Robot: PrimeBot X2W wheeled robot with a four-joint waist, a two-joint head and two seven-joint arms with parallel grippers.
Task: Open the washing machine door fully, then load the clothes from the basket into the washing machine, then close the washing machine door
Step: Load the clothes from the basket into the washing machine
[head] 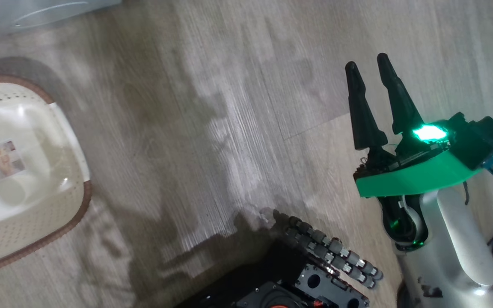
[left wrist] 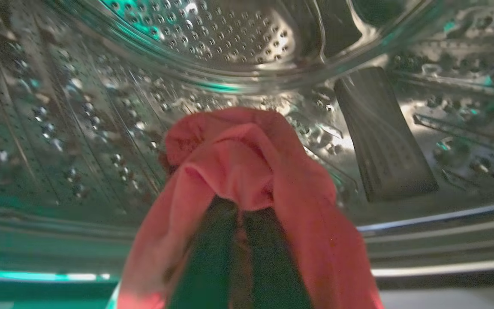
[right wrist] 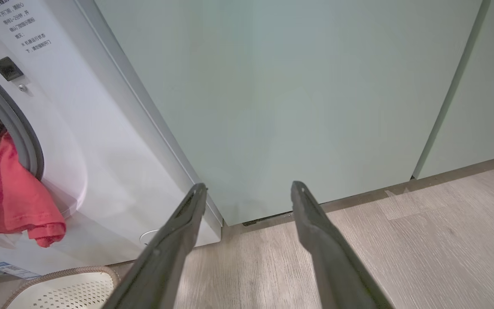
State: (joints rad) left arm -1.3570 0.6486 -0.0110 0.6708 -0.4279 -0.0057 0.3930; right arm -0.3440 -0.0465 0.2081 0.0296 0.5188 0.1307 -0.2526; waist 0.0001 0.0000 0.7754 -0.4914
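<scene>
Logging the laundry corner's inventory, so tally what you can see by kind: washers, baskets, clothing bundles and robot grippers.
washing machine: 1
basket: 1
red clothes bundle: 1
grippers: 2 (left gripper, right gripper)
Total: 5

I read this as a home laundry corner; a white front-loading washing machine [right wrist: 101, 163] stands flush against pale green cabinets [right wrist: 298, 98]; grey wood-look plank floor [head: 238, 85] runs beneath them; a cream perforated basket [head: 37, 226] sits on that floor; red clothes [right wrist: 11, 193] hang out of the machine.
</scene>
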